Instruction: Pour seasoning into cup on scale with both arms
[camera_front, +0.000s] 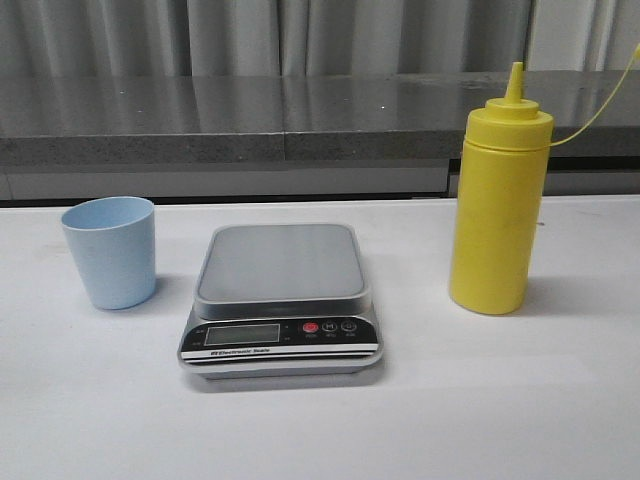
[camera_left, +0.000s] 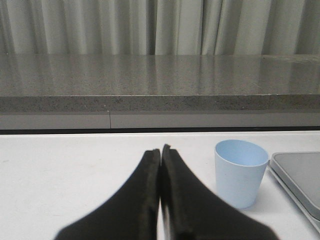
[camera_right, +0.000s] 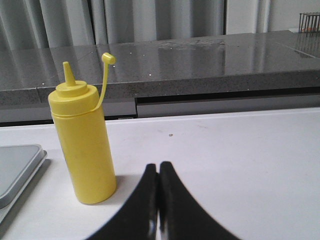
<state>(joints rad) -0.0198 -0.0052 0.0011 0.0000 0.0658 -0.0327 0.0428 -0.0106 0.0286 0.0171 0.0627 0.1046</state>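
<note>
Nothing of the task looks done yet: the scale (camera_front: 281, 300) sits bare in the middle of the white desk (camera_front: 520, 400), toward its back edge, with nothing on its platform, and its display shows no reading that can be made out. The cup (camera_front: 110, 251) stands upright and empty on the desk toward the left edge, just beside the scale but apart from it. The bottle (camera_front: 499, 204) stands upright toward the right edge, well apart from the scale, its cap tip flipped off the nozzle and hanging on a thin tether. What remains, by my reading, is all of it: the cup has to go onto the platform, and the bottle has to be lifted, tipped and squeezed over the cup. Neither arm shows in the front view. In the left wrist view the left end effector (camera_left: 161, 150) is clenched, its two black fingers pressed together with nothing between them; the cup (camera_left: 240, 172) lies ahead of it and off to one side, near but not touched. In the right wrist view the right end effector (camera_right: 158, 167) is likewise clenched and empty, with the bottle (camera_right: 82, 145) ahead and off to one side, near but apart.
</note>
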